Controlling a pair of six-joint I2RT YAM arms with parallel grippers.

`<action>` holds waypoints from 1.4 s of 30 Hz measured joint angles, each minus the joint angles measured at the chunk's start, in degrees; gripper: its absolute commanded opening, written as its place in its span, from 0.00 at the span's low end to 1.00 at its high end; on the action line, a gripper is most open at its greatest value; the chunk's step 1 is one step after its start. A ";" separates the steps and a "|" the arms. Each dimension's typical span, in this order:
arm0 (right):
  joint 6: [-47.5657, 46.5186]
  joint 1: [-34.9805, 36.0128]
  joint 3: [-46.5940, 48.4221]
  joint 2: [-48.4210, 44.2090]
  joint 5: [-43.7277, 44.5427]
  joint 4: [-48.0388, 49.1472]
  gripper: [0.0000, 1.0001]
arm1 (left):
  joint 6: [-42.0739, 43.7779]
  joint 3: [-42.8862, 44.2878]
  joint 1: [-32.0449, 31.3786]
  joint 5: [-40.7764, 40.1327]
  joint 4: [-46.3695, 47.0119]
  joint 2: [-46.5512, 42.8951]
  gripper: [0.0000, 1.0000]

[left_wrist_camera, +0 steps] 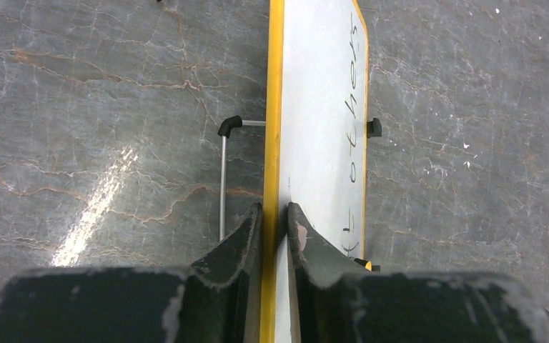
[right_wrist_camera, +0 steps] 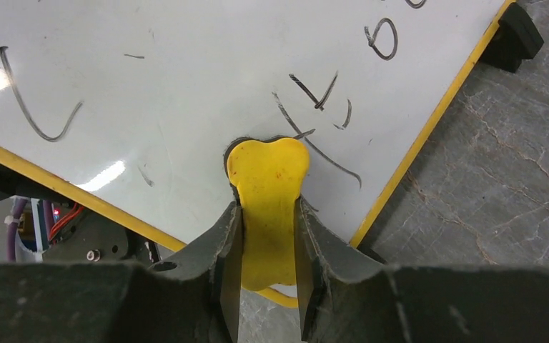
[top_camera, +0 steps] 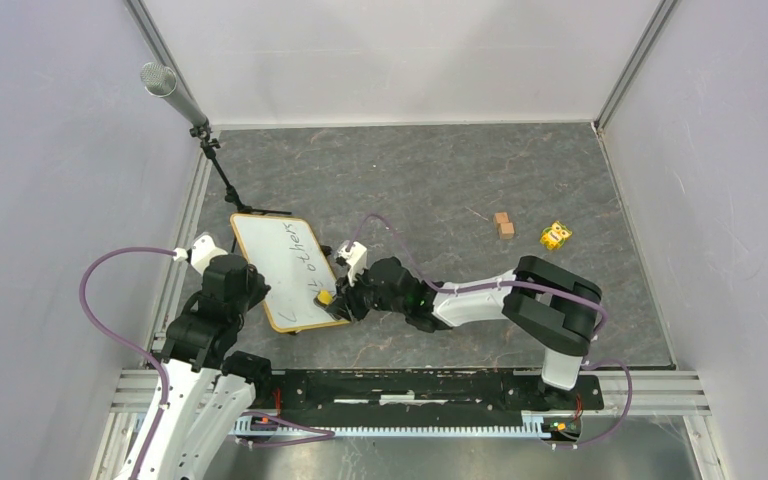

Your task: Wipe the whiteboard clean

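- While the right gripper (right_wrist_camera: 268, 221) pinches a yellow eraser (right_wrist_camera: 268, 171) between its drawn-in fingers, the eraser's rounded head rests on the whiteboard (right_wrist_camera: 171, 78) just ahead of the fingertips.
- Beside the eraser's head, slightly to its right, are black strokes that could be a "4" or a "t"; I cannot read them for sure.
- Off to that gripper's left is a single curved stroke like a "C", with bare white and a few faint streaks between.
- The left gripper (left_wrist_camera: 274, 213) is clamped narrowly on the board's yellow frame, one finger on each face, and seems to steady the board as it stands propped on the bench (left_wrist_camera: 114, 143).
- Ahead of the left gripper, along the white face, the word "others" reads clearly.
- By my judgement the erasing is partway done: a good share of the face is blank, but the curve, the strokes at the eraser and all of "others" are yet to go.
- No brand or label shows on anything.
- Far beyond the right gripper, two wooden blocks (top_camera: 504, 225) and a small yellow toy (top_camera: 556, 235) lie well apart from the board.
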 measured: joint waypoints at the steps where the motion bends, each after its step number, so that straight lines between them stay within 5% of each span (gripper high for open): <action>1: 0.33 0.28 0.04 0.00 0.61 -0.02 0.12 | 0.00 0.00 0.00 -0.04 0.00 0.00 0.02; 15: -3.23 10.56 11.61 0.00 5.79 -1.22 0.12 | -0.02 0.00 0.00 0.00 -0.15 -0.28 0.02; 26: -3.96 7.08 3.67 -0.66 5.57 3.89 0.12 | -0.07 0.00 -0.26 0.28 -0.70 -0.85 0.02; 33: -9.33 5.05 4.28 -0.66 6.73 -3.10 0.12 | -0.07 0.00 -0.26 0.26 -0.87 -1.05 0.02; 42: -22.18 11.21 17.18 0.39 6.47 -12.24 0.11 | -0.07 0.00 -0.26 0.28 -1.16 -1.11 0.02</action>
